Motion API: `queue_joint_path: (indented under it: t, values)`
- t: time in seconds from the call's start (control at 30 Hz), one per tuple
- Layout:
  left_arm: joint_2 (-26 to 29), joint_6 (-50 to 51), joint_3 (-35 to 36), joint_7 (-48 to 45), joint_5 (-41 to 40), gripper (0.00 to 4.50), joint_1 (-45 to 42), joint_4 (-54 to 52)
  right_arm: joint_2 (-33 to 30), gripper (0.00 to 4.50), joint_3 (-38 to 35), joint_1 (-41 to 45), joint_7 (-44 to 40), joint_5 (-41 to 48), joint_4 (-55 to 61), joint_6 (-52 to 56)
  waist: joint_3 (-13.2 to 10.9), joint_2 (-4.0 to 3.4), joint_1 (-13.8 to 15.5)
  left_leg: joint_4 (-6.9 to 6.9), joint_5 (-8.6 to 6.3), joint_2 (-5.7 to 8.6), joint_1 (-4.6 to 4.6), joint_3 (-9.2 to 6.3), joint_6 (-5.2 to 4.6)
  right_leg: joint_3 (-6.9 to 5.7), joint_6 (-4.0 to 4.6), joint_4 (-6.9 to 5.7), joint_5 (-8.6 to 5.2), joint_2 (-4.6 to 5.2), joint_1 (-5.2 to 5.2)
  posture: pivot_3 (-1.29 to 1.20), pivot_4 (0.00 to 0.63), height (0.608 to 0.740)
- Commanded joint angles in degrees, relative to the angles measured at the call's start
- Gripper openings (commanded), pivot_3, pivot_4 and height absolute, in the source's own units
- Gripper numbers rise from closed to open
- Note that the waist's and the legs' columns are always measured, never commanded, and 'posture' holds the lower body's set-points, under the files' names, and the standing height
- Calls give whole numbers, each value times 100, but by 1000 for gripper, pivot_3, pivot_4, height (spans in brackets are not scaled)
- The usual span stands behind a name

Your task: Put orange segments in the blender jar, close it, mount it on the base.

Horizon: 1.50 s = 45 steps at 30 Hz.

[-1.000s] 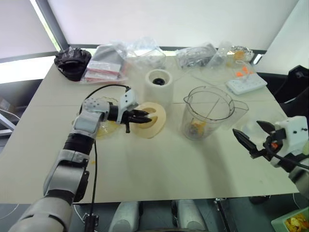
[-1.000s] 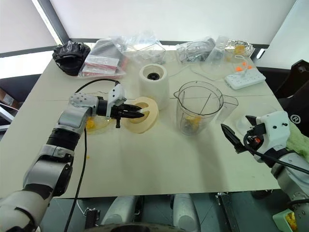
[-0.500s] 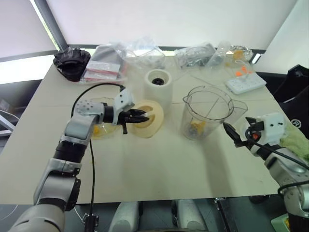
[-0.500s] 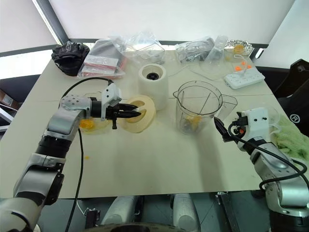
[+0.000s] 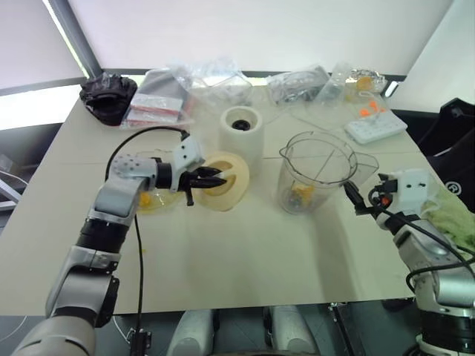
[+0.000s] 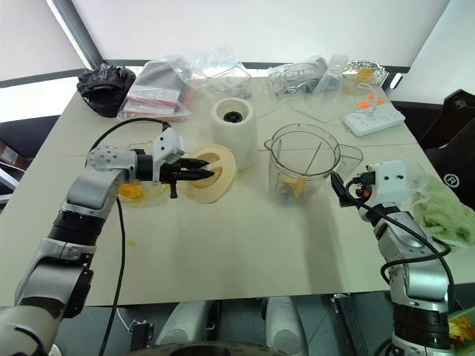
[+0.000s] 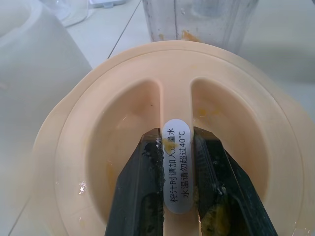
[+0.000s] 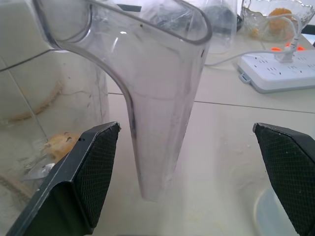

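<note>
L gripper (image 5: 211, 178) sits left of the jar (image 5: 315, 172), fingers (image 7: 142, 196) pinched on the centre rib of the lid (image 5: 221, 180), lid held tilted on edge just in front of the base (image 5: 243, 130). A shallow bowl (image 6: 137, 189) w/ orange bits lies further left of the jar, behind the L wrist. Base stands back-left of the jar, socket up, nothing mounted. Jar is upright mid-table, open top, a few segments (image 5: 303, 193) at the bottom by the blade. R gripper (image 5: 356, 200) is right of the jar, fingers (image 8: 86, 172) spread wide either side of the jar handle (image 8: 157, 113), not touching it yet.

Risks: the grip on the lid rib is narrow, so the lid could twist or slip when carried over the jar. If R closes off-centre on the handle, the light jar may tip or slide. A lid landing tilted on the rim won't seat.
</note>
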<state>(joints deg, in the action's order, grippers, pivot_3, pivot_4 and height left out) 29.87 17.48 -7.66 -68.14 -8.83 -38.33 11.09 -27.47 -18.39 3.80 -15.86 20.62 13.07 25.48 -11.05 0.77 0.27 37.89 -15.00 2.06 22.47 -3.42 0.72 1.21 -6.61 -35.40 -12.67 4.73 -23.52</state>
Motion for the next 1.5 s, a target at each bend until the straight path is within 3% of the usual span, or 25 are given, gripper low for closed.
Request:
queue_joint_path:
  t: [0.03, 0.23, 0.33, 0.5, 0.53, 0.73, 1.0, 1.23, 1.5]
  values:
    - [71, 13, 61, 55, -129, 274, 1, -228, 52, 4500, -60, 161, 57, -80, -1, -187, 0, 0, -4, 0, 0, 0, 0, 0, 0, 0, 0, 0, 0, 0, 0, 0, 150, 740]
    - [127, 100, 95, 156, -195, 274, 33, -355, 173, 4500, 15, 475, 123, -237, -369, -331, 0, -1, -21, 0, 0, 1, 0, -1, 0, 0, 0, -1, 0, -1, 0, 0, 150, 740]
    - [163, 174, 127, 214, -249, 274, 66, -459, 218, 3603, 47, 557, 126, -282, -474, -380, 0, -1, -33, 0, 0, 0, 0, -1, 0, 0, 0, -1, 0, 0, -1, 0, 150, 740]
    - [209, 216, 103, 271, -312, 274, 78, -516, 233, 1089, 71, 580, 120, -288, -509, -408, 0, -3, -73, 0, 0, 0, 0, -2, 0, 0, 0, -1, 0, 0, -1, 0, 150, 740]
    - [213, 219, 99, 276, -317, 274, 79, -520, 232, 965, 73, 579, 120, -285, -512, -415, 0, -2, -73, 0, 0, 0, -2, -2, 0, 0, 0, -1, 0, 0, 1, 0, 150, 740]
    - [505, 428, 490, 242, -573, 274, -273, -471, 410, 965, 296, 591, 191, -233, -150, -273, -1, -2, -103, 0, 0, 0, -1, -3, 0, 0, -1, -3, 0, -1, -2, 0, 150, 740]
    - [938, 336, 638, -382, -840, 274, -1640, 347, 743, 965, 890, 577, 297, -287, 783, 65, -5, -11, -123, -8, 0, 4, 1, 1, 0, 1, -4, -19, 1, -5, -18, 0, 150, 740]
    - [670, 64, 426, -1089, -887, 274, -2690, 1072, 879, 965, 1277, 589, 246, -315, 1024, 188, -9, -5, -97, -8, 0, 10, 19, 0, 0, -2, -5, -14, 1, -6, -27, 0, 150, 740]
    - [88, 354, 312, -1754, -1272, 274, -3202, 960, 1023, 965, 1621, 534, 176, -444, 1009, 143, -9, -4, -135, 8, 1, 11, 71, 2, 0, 1, -6, -55, 2, -6, -94, 0, 150, 740]
